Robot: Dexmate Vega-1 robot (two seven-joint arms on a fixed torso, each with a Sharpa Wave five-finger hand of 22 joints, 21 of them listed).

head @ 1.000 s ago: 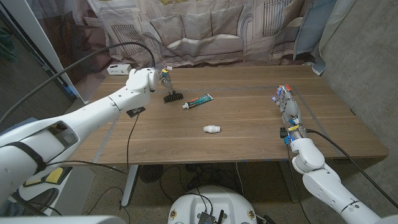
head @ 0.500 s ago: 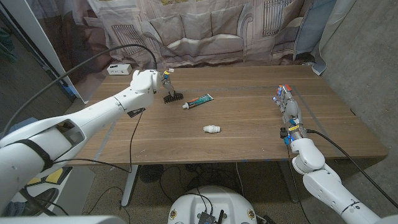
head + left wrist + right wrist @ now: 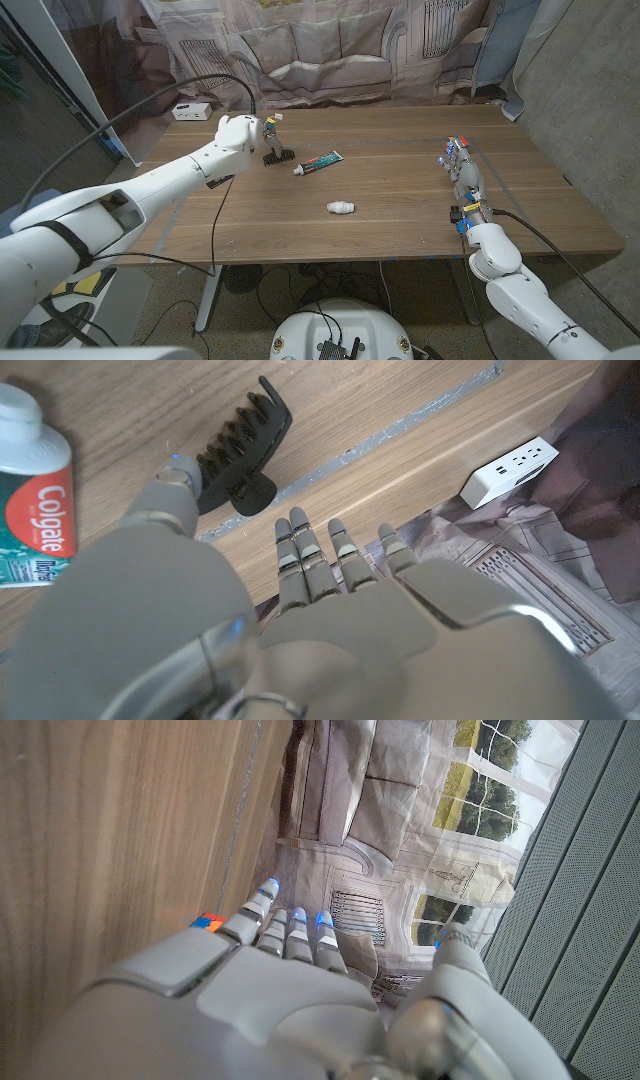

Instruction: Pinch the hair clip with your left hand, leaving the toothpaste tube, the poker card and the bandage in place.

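The black hair clip (image 3: 277, 155) lies on the wooden table (image 3: 400, 200) at the back left, teeth up in the left wrist view (image 3: 235, 455). My left hand (image 3: 243, 134) hovers just to its left with fingers apart and holds nothing. Its thumb tip (image 3: 180, 468) is right at the clip's edge, and its fingers (image 3: 312, 555) reach past the clip's other side. The green and white toothpaste tube (image 3: 318, 163) (image 3: 35, 510) lies to the right of the clip. The white bandage roll (image 3: 340, 207) sits mid-table. My right hand (image 3: 462, 165) (image 3: 285, 935) stays at the table's right side, fingers straight, holding nothing.
A white power strip (image 3: 192, 111) (image 3: 512, 465) sits at the table's back left corner. A black cable (image 3: 180, 85) arcs over my left arm. A curtain printed with a sofa (image 3: 320, 50) hangs behind the table.
My left hand has moved down a little, closer to the hair clip. The clip, tube, bandage and right hand have not moved.
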